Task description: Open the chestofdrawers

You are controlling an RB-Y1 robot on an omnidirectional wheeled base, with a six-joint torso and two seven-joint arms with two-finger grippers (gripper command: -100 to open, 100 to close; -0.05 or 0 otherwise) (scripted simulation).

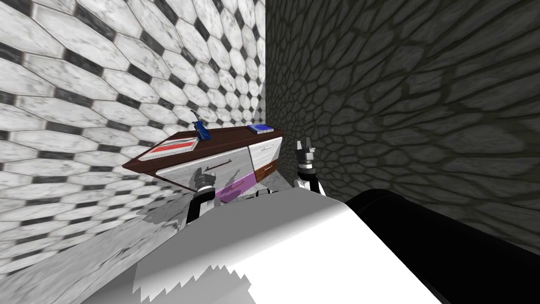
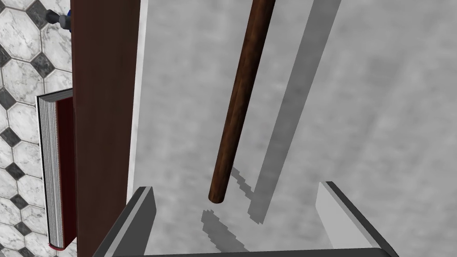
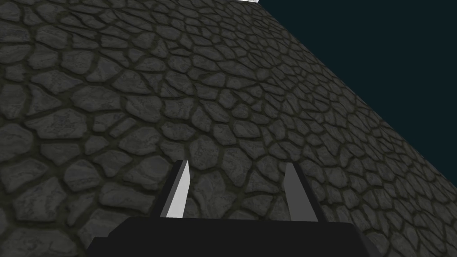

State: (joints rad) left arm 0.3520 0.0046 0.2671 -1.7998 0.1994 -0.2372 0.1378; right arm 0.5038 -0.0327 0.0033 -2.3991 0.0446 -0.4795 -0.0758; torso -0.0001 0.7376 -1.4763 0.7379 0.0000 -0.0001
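Your left gripper [image 2: 236, 187], spread, straddles only the tip of the handle [image 2: 241, 98] at twelve o'clock; a pull here may slip off. Right gripper [image 3: 237, 164] spread too.

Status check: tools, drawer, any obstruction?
Left tool open, lined up on end of brown handle, not gripping. Right tool open, raised beside the chest of drawers. Drawers look shut. Nothing between tool and handle.

Red book [image 1: 176, 145] lies flat, a blue gadget [image 1: 201, 128] stands just beside it, blue book [image 1: 260, 128] further along near the dark stone wall [image 1: 411, 105].
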